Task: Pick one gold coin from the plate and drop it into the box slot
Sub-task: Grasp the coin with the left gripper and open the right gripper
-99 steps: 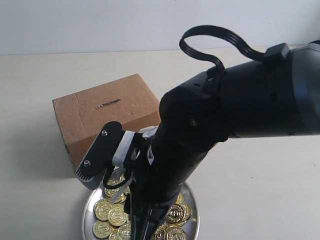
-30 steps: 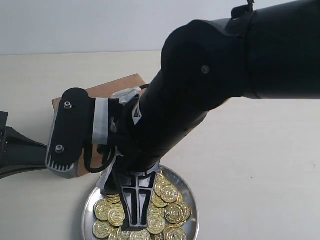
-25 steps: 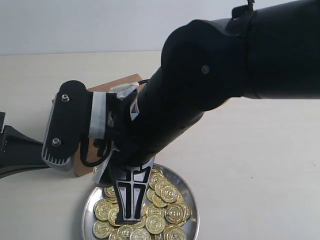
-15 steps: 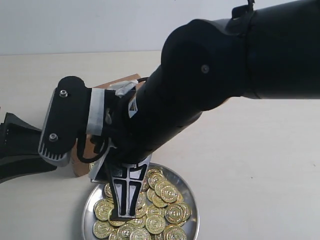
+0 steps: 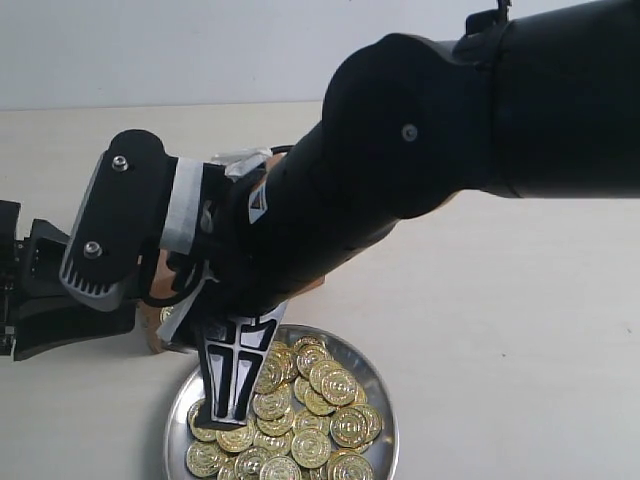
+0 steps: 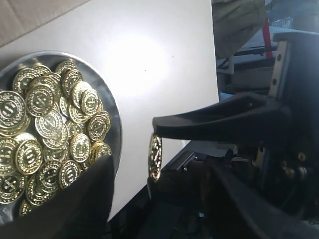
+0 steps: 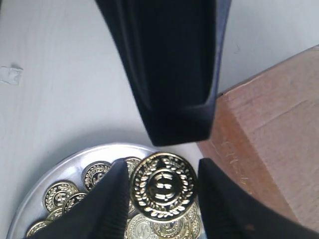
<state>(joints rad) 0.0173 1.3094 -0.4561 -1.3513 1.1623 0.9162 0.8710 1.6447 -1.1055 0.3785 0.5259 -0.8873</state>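
At the far left the left hand (image 5: 45,295) is held well above the table (image 5: 500,330) with its jaws wide apart and nothing gripped between them, so it seems ready to take the coin. To its right the cardboard box (image 7: 269,139) stands just beyond the plate. The big black right arm covers most of the box in the exterior view, so the slot cannot be seen. The right hand (image 5: 225,405) points down over the left half of the plate (image 5: 390,425) and pinches one gold coin (image 7: 162,186) by its rim. The coin faces the wrist camera and appears clear of the heap of coins (image 5: 320,400) in the plate. The pick looks done, and the step in hand is the handover to the left hand. The next move calls for the left hand to close on the coin while the right hand holds still. The coin must then be turned edge-down along the slit and brought close before the jaws part, since a small misalignment would leave it lying on the cardboard.
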